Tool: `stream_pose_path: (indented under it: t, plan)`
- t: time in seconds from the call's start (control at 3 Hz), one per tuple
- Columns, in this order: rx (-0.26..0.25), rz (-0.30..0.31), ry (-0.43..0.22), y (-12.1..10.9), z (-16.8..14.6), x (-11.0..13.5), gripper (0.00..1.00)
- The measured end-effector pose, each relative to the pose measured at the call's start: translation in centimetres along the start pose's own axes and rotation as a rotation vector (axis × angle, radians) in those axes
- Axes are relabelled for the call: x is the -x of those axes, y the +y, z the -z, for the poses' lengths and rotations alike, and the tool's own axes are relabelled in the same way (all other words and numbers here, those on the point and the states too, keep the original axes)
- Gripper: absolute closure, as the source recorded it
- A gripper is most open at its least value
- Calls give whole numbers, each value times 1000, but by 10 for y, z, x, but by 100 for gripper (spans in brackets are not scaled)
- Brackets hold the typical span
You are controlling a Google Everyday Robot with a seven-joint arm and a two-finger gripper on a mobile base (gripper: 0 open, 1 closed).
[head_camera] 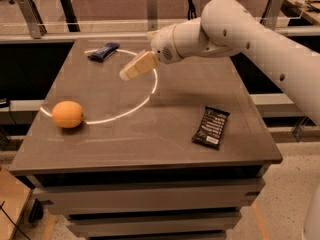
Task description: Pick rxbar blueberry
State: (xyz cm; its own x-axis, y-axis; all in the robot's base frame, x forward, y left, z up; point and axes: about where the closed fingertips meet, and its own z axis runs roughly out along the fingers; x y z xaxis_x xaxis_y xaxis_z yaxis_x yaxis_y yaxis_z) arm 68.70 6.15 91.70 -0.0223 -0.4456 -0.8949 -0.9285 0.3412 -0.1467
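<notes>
The rxbar blueberry (103, 51), a slim dark blue wrapped bar, lies at the far left of the table top. My gripper (131, 70) hangs above the middle of the table, to the right of and nearer than the bar, pointing down-left toward it. It holds nothing that I can see. The white arm reaches in from the upper right.
An orange fruit (67, 114) sits near the left edge. A larger black wrapped bar with white lettering (211, 127) lies at the front right. The grey table (150, 144) has a bright curved light streak across it. A rail and posts run behind the table.
</notes>
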Motion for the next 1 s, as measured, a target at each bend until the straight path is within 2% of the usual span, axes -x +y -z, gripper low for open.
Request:
stream_pose_path:
  t: [0.33, 0.67, 1.0]
  plan:
    - [10, -2, -1, 1, -5, 0, 0]
    - [4, 15, -49, -8, -26, 11, 0]
    - [-29, 5, -86, -24, -53, 16, 0]
